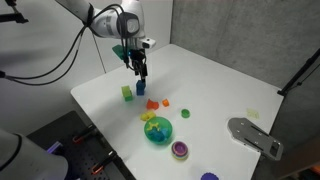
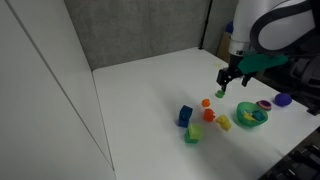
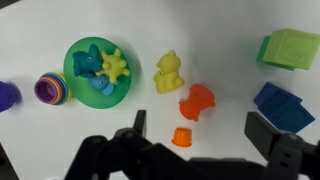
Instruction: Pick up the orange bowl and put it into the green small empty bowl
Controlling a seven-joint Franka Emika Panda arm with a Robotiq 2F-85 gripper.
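Note:
The orange bowl (image 3: 181, 137) is tiny and sits on the white table; it also shows in an exterior view (image 2: 206, 102). My gripper (image 3: 200, 135) is open and empty above the table. In the wrist view the orange bowl lies between the two fingers, nearer the left one. The gripper shows in both exterior views (image 1: 140, 75) (image 2: 232, 82). A boxy yellow-green block is at the upper right, next to a blue block (image 3: 283, 105). It also shows in both exterior views (image 1: 127, 93) (image 2: 192, 133).
A larger red-orange angular piece (image 3: 197, 100) lies just above the orange bowl, and a yellow toy (image 3: 170, 72) beyond it. A teal-green bowl (image 3: 95, 70) holds toys, with a purple bowl (image 3: 50, 90) beside it. A grey object (image 1: 255, 135) lies near the table edge.

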